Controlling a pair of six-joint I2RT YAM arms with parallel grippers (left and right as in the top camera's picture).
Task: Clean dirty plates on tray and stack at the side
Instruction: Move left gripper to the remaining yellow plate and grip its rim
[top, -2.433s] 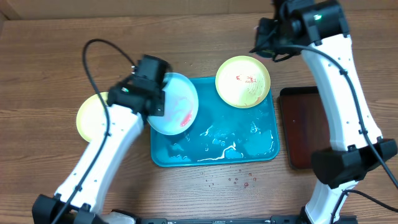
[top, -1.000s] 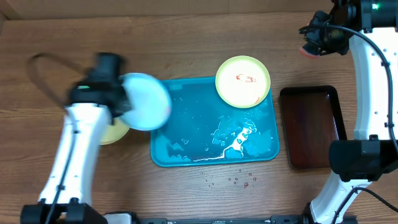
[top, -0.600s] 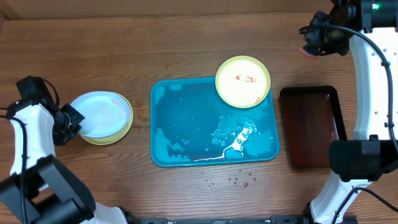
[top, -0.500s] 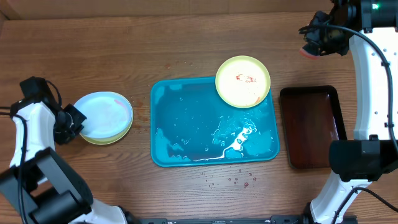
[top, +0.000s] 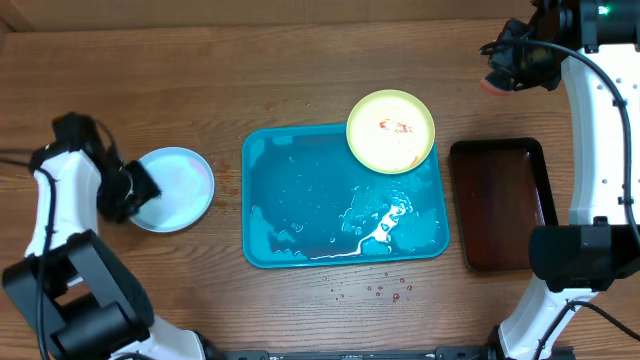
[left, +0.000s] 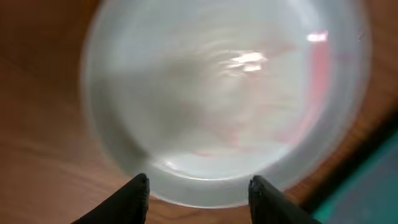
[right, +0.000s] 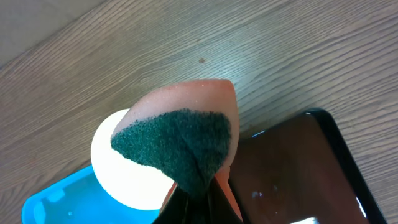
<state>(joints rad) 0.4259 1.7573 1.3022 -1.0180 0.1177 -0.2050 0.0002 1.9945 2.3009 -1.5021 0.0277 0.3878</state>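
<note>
A white plate (top: 178, 187) with a light-blue rim lies on the table left of the tray (top: 300, 190). In the left wrist view this plate (left: 224, 93) shows faint red smears. My left gripper (top: 138, 190) (left: 199, 190) is at its left edge, open, with its fingers standing either side of the near rim. A pale yellow plate (top: 391, 131) with red sauce smears sits at the tray's far right corner. My right gripper (top: 508, 68) (right: 199, 202) hangs high at the far right, shut on an orange sponge (right: 180, 140) with a dark green scouring face.
A dark brown tray (top: 500, 205) (right: 298, 168) lies right of the turquoise tray, which holds puddles of water and white foam (top: 380, 230). Small red drops (top: 385, 290) dot the table in front of it.
My left arm carried the white plate off the tray to the left and set it on the yellow plate there. The jaws then opened. The right arm has not moved in the last second.
</note>
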